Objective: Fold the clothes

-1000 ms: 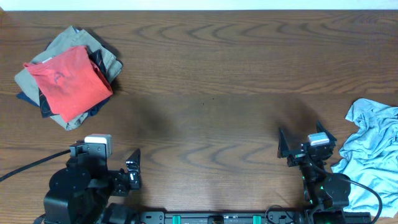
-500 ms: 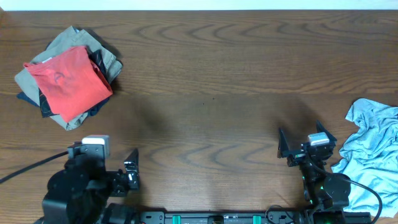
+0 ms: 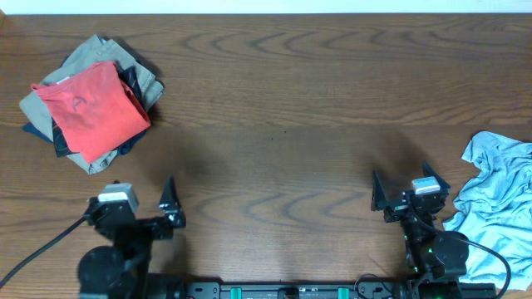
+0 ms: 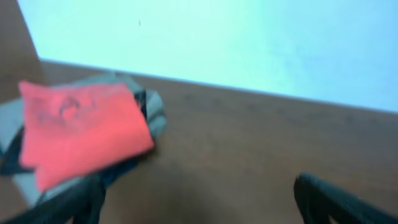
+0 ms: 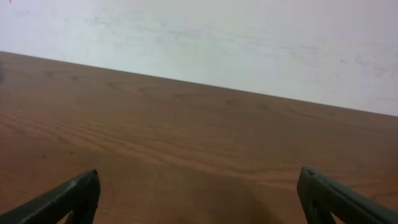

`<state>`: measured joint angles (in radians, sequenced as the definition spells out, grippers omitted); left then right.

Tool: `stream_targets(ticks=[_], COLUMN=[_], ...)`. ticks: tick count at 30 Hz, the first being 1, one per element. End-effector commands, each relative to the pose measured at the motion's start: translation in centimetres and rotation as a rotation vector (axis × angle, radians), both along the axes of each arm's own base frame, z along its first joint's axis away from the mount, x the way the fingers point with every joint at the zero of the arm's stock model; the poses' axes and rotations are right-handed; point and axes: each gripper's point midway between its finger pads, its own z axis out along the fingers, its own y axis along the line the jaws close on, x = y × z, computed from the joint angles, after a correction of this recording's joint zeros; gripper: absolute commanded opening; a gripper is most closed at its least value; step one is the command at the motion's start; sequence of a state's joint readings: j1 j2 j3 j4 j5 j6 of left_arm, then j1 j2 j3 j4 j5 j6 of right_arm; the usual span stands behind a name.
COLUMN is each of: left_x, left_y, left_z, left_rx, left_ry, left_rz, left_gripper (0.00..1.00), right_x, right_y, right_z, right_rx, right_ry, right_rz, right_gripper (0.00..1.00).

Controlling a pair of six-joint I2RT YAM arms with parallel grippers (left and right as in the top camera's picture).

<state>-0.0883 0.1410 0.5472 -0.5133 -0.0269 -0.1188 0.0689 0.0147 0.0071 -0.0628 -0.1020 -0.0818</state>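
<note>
Far left, the stack of clothes (image 3: 87,104) is sitting near the table's back corner. A red garment (image 3: 96,108) is lying flat on top as a rough rectangle, over a khaki-grey layer, with dark navy cloth peeking out at the edges. The left wrist view is picking up the same pile, blurred, ahead and to the left of the fingers.

The left gripper (image 4: 198,206) is hanging at the near edge with its dark fingers spread wide and nothing between them. Against the frame half a second ago, this arm has swung round. Its finger was angled off to the side and is now pointing toward the far edge, and the wrist camera block has shifted slightly left.

Across the middle, the table (image 3: 283,108) is showing dark brown wood with long wavy grain and a smooth, faintly glossy face.

The right gripper (image 5: 199,199) is also standing wide open and holding nothing, in the same spot as before.

At the far right, a light blue garment (image 3: 499,212) is lying in a crumpled heap by the table's edge, thin and softly creased, just beside the right arm. Neither pile has moved since the earlier frames.
</note>
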Motion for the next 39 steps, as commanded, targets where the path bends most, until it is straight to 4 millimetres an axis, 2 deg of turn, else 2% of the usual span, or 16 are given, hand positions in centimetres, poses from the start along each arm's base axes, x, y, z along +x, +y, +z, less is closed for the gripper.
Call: stream_targets(ticks=[1, 6, 14, 21, 29, 39], left_x=[1.4, 3.2, 4.1, 4.4, 4.3, 4.3], left_y=[0.2, 0.1, 1.0, 1.2, 0.0, 0.0], left_z=[-1.8, -2.6, -3.7, -6.3, -11.9, -11.9], left_rx=[0.002, -0.011, -0.018, 0.017, 0.016, 0.017], left_ry=[-0.062, -0.215, -0.375, -0.266, -0.037, -0.037], left_rz=[0.014, 0.019, 0.059, 0.068, -0.004, -0.002], left_gripper=[0.98, 0.98, 0.98, 0.98, 0.98, 0.98], right_x=[0.0, 0.0, 0.0, 0.0, 0.0, 0.0], right_y=[0.2, 0.2, 0.2, 0.2, 0.2, 0.2], right_z=[-0.1, -0.1, -0.1, -0.1, -0.1, -0.1], right_rx=[-0.012, -0.012, -0.012, -0.012, -0.012, -0.012], right_ry=[-0.001, -0.001, -0.001, -0.001, -0.001, -0.001], right_rz=[0.008, 0.008, 0.008, 0.008, 0.008, 0.008], right_gripper=[0.99, 0.99, 0.99, 0.99, 0.99, 0.99])
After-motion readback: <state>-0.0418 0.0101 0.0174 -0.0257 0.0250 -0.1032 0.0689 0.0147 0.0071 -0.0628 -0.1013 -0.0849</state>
